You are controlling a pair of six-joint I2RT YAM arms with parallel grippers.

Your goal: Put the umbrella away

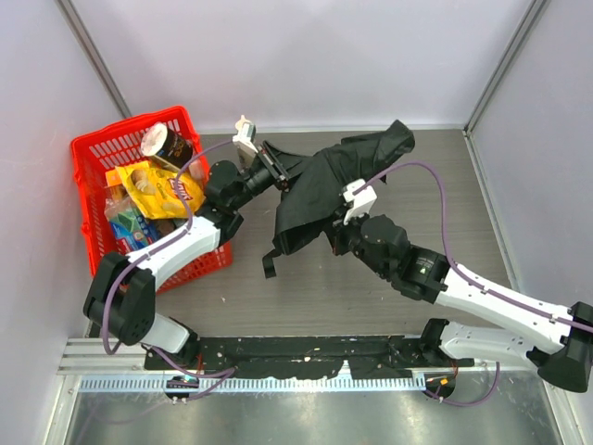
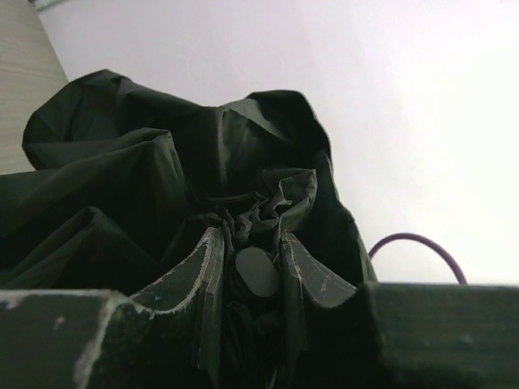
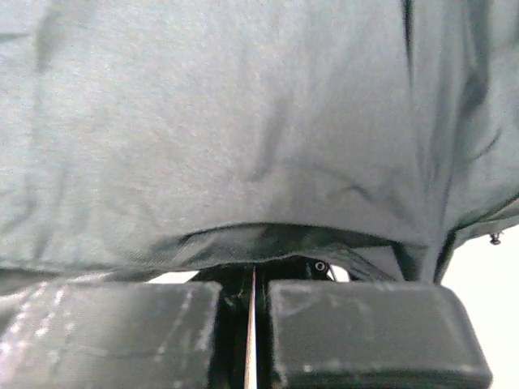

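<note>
Along the near edge of the grey wood-grain bench, a black perforated mounting rail carries both arm bases. From its right end the white-and-black right arm reaches inward. A thin purple cable arcs over that arm. The right tool sits against the near edge of the umbrella, a crumpled mass of dark charcoal fabric held up above the middle of the bench. In the right wrist view this tool is clenched, its two pads pressed together with only a hairline slit between them. The fabric hangs just past the tips. Whether any fold is caught there cannot be told.

A short black strap hangs from the near left corner of the umbrella above the bench. Farther back, the left tool meets the umbrella's left end. The left wrist view shows the tool grasping the umbrella: its scuffed fingers close on a small rounded black part, with the cloth bunched behind it.

To the left, apart from the umbrella, stands a red plastic mesh basket. It holds a yellow snack bag, a dark cup with a pale rim and other packets.
</note>
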